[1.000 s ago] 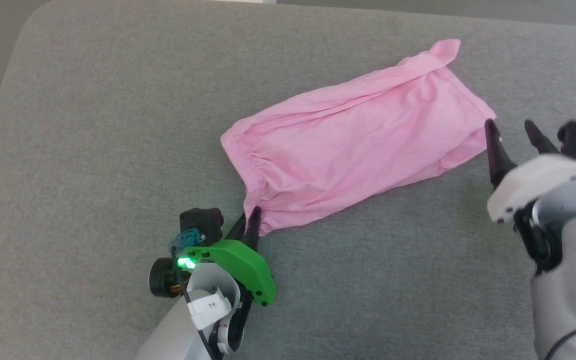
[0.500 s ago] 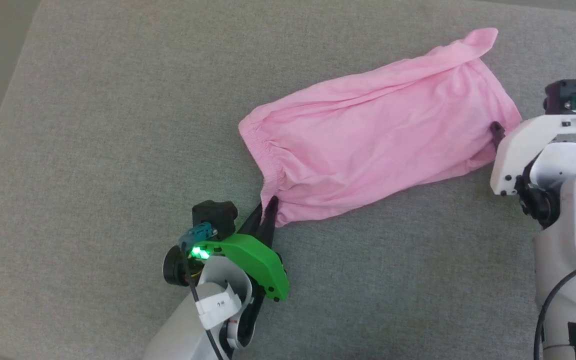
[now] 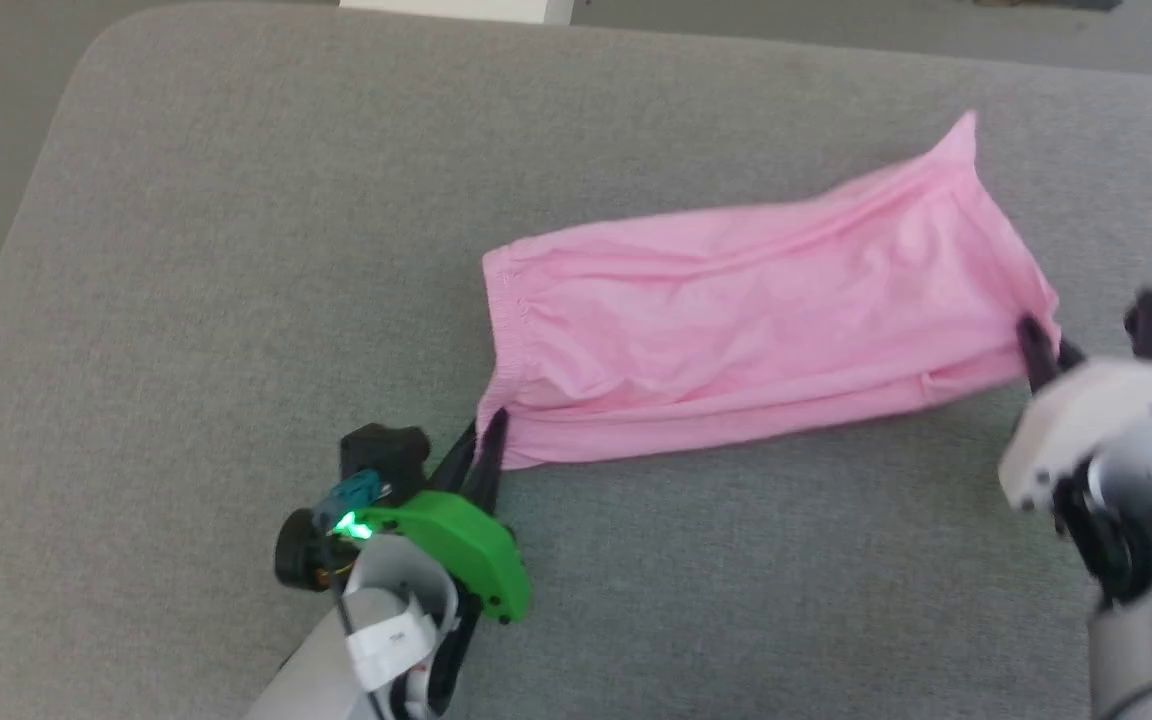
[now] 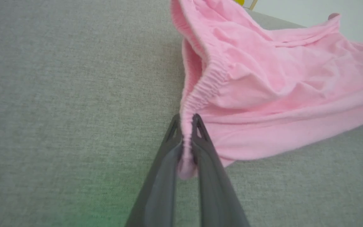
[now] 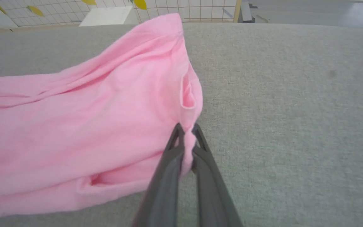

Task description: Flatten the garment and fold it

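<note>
a pair of pink shorts (image 3: 756, 340) is seen from above, lying on a grey padded surface (image 3: 236, 250) and stretched lengthwise between two robot grippers. the left gripper (image 3: 488, 432) is closed on the near corner of the gathered waistband (image 4: 206, 85); in the left wrist view a fold of elastic is pinched between the two dark fingers. the right gripper (image 3: 1041, 350) is closed on the opposite end, at the near corner of a leg opening, where a twist of thin fabric is squeezed between its fingers in the right wrist view. the cloth is held at both ends, it is judged, so that it can be pulled taut and its wrinkles drawn out before any fold is made. long creases are seen running from one grip to the other, and the far edge is bunched up, so flattening is judged unfinished. compared with a second ago, the right fingers, then spread wide just beside the leg end, are now shut on it, while the left grip on the waistband is unchanged. the shorts, then slack and slanted across the surface, are now drawn straighter and more level, though the head camera has also shifted.
</note>
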Available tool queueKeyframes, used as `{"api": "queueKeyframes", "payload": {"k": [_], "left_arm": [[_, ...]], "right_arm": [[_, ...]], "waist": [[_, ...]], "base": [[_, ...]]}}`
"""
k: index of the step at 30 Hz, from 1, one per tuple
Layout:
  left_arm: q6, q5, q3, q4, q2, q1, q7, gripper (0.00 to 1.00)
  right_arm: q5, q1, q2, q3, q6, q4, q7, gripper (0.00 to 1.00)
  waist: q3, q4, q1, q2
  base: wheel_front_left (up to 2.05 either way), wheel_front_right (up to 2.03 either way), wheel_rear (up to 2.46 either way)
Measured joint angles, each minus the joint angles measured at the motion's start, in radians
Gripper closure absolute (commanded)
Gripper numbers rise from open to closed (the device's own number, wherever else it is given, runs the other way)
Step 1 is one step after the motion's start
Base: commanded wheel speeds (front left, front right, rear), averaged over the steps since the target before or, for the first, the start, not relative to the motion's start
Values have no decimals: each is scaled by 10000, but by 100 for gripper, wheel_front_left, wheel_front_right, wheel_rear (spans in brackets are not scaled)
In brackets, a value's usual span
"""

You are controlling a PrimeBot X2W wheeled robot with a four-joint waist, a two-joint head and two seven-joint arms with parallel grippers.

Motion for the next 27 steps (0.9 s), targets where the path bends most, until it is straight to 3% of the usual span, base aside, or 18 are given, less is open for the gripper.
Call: {"api": "queueKeyframes", "payload": {"k": [7,14,15,16,17,18,27], "left_arm": [[84,4,-10,-1001,750,650,650,100],[192,-213,-303,-1338,1014,1400,1599,100],[194,-255,-307,-1367,1012,1437,1607,88],[194,-268,-305,-1384,1014,1444,1647,54],[217,-268,-295,-1402,1011,1453,1628,0],[236,-282,-265,-1432,1001,1489,1563,0],[228,-366,-121,-1764,1011,1842,836,0]], "right_arm": [[1375,2376,4,209,0,-1609,23,100],[2046,3490,0,426,0,-1373,148,100],[2038,3517,0,481,0,-1266,178,100],[2038,3530,2,514,0,-1198,186,63],[2038,3535,2,533,0,-1181,184,6],[2038,3541,2,539,0,-1191,173,0],[1647,3814,-2,134,0,-1918,-876,0]], "waist": [[-367,-468,0,0],[-532,-893,0,0],[-557,-917,0,0],[-586,-930,0,0],[-613,-934,0,0],[-653,-933,0,0],[-1121,-795,0,0]], "base": [[0,0,0],[0,0,0],[0,0,0],[0,0,0],[0,0,0],[0,0,0],[0,0,0]]}}
